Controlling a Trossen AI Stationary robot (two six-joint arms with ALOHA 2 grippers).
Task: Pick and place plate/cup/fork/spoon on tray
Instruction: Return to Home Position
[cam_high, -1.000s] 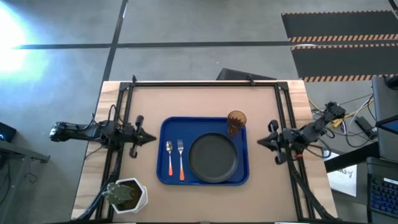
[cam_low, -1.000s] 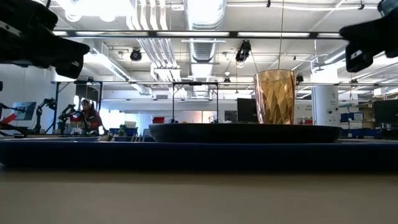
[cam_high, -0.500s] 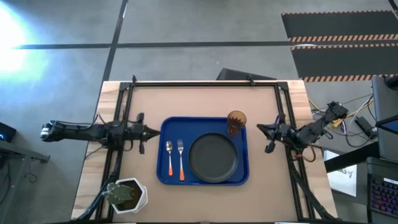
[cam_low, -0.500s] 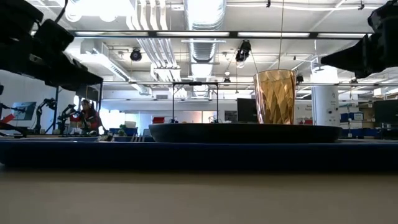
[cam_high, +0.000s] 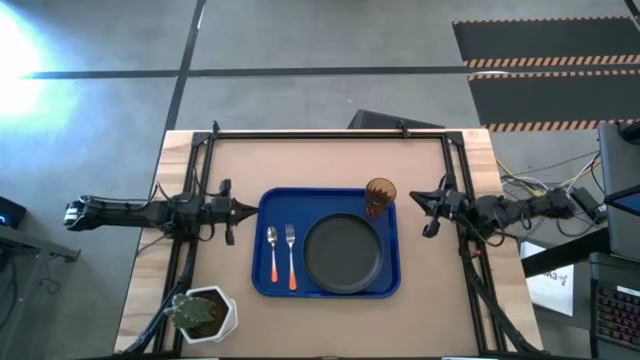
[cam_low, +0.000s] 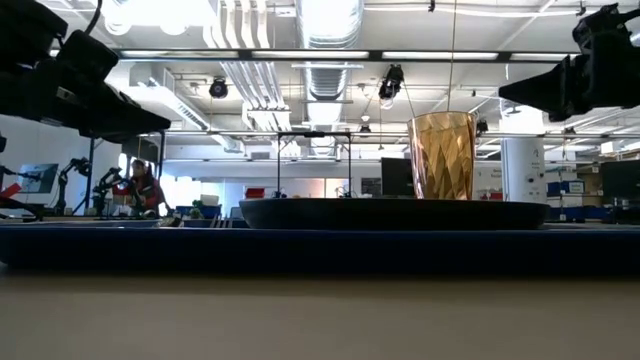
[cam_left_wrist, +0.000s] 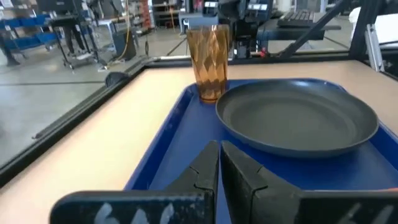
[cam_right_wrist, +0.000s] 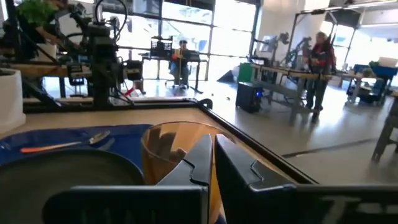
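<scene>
1. The table (cam_high: 330, 165), a plain tan top with a black frame around it, is seen from above with the tray and tableware sitting in the middle.
2. The tray (cam_high: 268, 205), big and blue, is laid flat at the table's center, between the two arms.
3. The plate (cam_high: 343, 252) is set on the right half of the tray, dark and round, nothing seen on it. It also shows in the left wrist view (cam_left_wrist: 297, 118) and as a dark rim in the low view (cam_low: 390, 212).
4. A white plant pot (cam_high: 205, 314) is parked at the near left corner of the table, well apart from the tray.
5. The left gripper (cam_high: 250, 209) is held just left of the tray's left edge, fingers pressed together, nothing clamped.
6. The right gripper (cam_high: 418, 197) is held just right of the tray's far right corner, near the cup, fingers also together and nothing gripped.
7. The cup (cam_high: 380, 196), amber and ribbed, is stood upright at the tray's far right corner, just beyond the plate.
8. The fork (cam_high: 291, 257) is laid on the tray's left half, orange handle toward the near side, just left of the plate.
9. The spoon (cam_high: 273, 254) is laid just left of the fork, parallel to it, bowl at the far end.
</scene>
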